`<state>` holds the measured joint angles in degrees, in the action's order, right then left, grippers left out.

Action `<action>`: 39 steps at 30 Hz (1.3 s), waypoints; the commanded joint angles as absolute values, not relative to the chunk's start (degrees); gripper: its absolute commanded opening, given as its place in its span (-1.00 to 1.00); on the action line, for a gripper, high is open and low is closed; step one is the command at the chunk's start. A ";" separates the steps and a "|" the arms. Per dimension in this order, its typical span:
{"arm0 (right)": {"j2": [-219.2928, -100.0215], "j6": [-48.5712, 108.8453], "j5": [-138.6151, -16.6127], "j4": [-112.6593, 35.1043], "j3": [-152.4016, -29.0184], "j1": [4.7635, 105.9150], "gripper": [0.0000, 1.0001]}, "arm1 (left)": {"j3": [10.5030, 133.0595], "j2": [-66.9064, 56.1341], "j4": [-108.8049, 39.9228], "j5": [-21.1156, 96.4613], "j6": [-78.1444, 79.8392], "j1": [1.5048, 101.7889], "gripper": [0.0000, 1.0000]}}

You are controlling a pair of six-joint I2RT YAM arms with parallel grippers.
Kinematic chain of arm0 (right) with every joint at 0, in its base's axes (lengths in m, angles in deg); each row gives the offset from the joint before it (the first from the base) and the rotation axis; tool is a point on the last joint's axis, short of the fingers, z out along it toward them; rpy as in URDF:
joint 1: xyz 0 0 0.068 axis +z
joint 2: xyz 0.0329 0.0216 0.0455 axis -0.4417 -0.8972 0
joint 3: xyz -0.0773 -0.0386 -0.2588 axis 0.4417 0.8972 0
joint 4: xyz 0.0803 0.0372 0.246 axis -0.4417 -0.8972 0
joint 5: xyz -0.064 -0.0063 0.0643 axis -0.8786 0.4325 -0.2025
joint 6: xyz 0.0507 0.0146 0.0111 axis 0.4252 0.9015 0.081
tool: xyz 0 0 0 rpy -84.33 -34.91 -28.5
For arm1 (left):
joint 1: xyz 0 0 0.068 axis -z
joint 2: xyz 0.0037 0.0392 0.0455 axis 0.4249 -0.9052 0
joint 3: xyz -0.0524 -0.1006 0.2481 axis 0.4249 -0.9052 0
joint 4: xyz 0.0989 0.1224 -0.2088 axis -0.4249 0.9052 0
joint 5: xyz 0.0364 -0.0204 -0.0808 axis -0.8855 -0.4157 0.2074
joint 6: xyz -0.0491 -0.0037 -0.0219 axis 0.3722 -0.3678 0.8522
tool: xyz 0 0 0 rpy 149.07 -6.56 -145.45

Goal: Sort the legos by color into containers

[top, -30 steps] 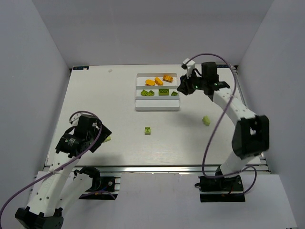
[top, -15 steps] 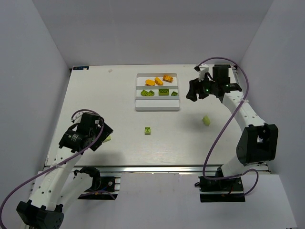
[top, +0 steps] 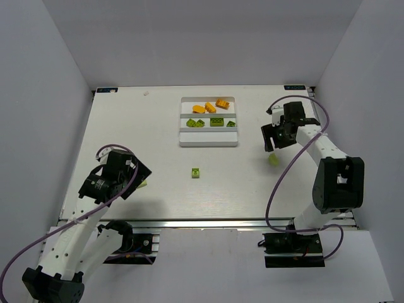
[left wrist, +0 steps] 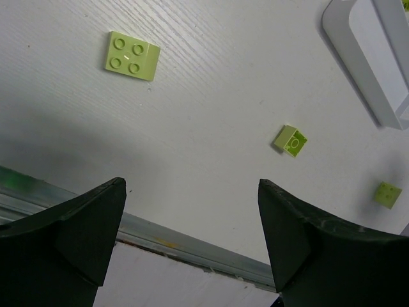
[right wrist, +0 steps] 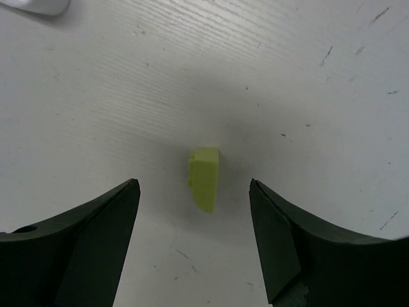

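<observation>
We have the right pincer [right wrist: 192,184] wide open with nothing in it, hanging over the yellow-green brick [right wrist: 204,180]. The brick sits on the counter [top: 145,145] to the right of the tray [top: 208,141], well apart from it. It looks tipped on its side (studs seem to face the left finger, hard to be sure). Its long axis runs up-down in the wrist view with a slight lean, so roughly along the gap between the fingers. We'd close across the short width. To do it well, we drop straight, shift a touch toward the right finger and square the wrist to the lean so the brick doesn't twist. The left pincer [left wrist: 192,184] is wide open too and empty, with a flat lime plate [left wrist: 130,55] ahead of it.
</observation>
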<state>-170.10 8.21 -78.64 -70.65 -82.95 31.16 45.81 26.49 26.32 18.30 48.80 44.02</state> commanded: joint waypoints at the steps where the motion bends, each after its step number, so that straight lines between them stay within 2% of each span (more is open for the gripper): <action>1: -172.44 5.83 -80.69 -71.41 -81.79 31.40 0.49 | 44.53 27.04 24.18 19.30 48.51 43.96 0.88; 11: -177.72 6.27 -81.39 -68.51 -79.86 31.48 0.36 | 45.58 24.76 24.27 18.86 47.71 43.96 0.89; 16: -178.59 5.66 -81.65 -67.28 -78.36 31.31 0.15 | 45.49 24.67 24.09 18.87 47.89 43.96 0.89; 19: -179.12 5.31 -81.65 -66.57 -77.57 31.49 -0.09 | 45.49 24.58 24.18 18.43 47.89 43.96 0.89; 22: -179.65 4.69 -81.48 -66.04 -77.04 31.31 -0.43 | 45.14 24.40 23.92 18.43 47.89 43.96 0.90; 23: -179.65 4.34 -81.21 -65.87 -77.04 31.31 -0.60 | 44.97 24.40 23.74 18.43 47.89 43.96 0.90; 25: -179.65 3.20 -80.08 -66.04 -77.47 31.31 -0.79 | 44.88 24.05 23.56 18.43 47.89 43.96 0.90; 26: -179.13 1.19 -78.94 -66.30 -77.83 31.57 -0.95 | 44.96 23.79 23.47 18.43 47.89 43.96 0.90; 27: -178.86 0.04 -75.45 -67.09 -78.44 31.57 -1.00 | 44.88 23.70 23.56 18.34 47.98 43.96 0.89; 33: -177.62 -12.44 -58.65 -72.19 -87.31 34.81 -1.00 | 44.17 22.83 23.47 18.43 47.80 43.96 0.90; 39: -184.74 -15.70 -53.44 -74.48 -101.37 39.12 -1.00 | 43.21 21.86 24.88 17.20 49.03 43.96 0.90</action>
